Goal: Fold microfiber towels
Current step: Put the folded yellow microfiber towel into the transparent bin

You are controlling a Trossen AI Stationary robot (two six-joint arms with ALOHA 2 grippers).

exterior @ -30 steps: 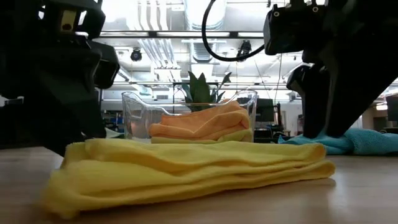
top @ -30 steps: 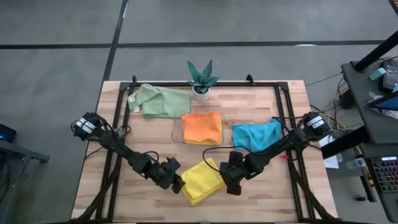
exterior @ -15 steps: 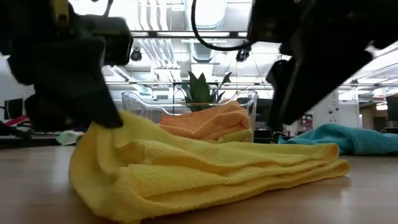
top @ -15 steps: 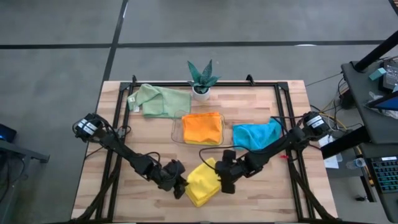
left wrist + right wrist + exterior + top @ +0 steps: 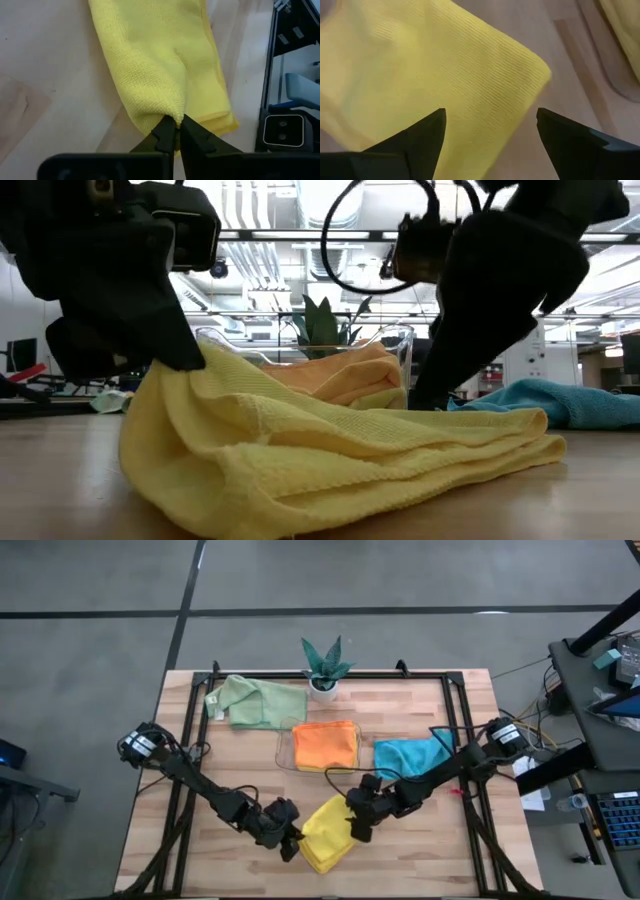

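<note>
At the near edge of the desk (image 5: 420,850) we saw a yellow towel (image 5: 325,832), folded into a thick bundle with its layers loose. The left end effector (image 5: 174,131) was clenched on the towel's left edge, and in the left wrist view the fabric was pinched between the two dark fingers (image 5: 162,134). In the low view this edge stood lifted above the desk, while the rest of the towel lay flat. The right end effector (image 5: 490,131) was released, its fingers spread wide just above the right part of the same towel; we could not tell if they touched it.

Farther back, near the middle of the desk, a clear tray (image 5: 284,748) held an orange towel (image 5: 326,746). A blue towel (image 5: 412,756) lay to the right of the tray. At the far side we saw a pale green towel (image 5: 255,701) lying loose, and beside it a small potted plant (image 5: 325,665).
</note>
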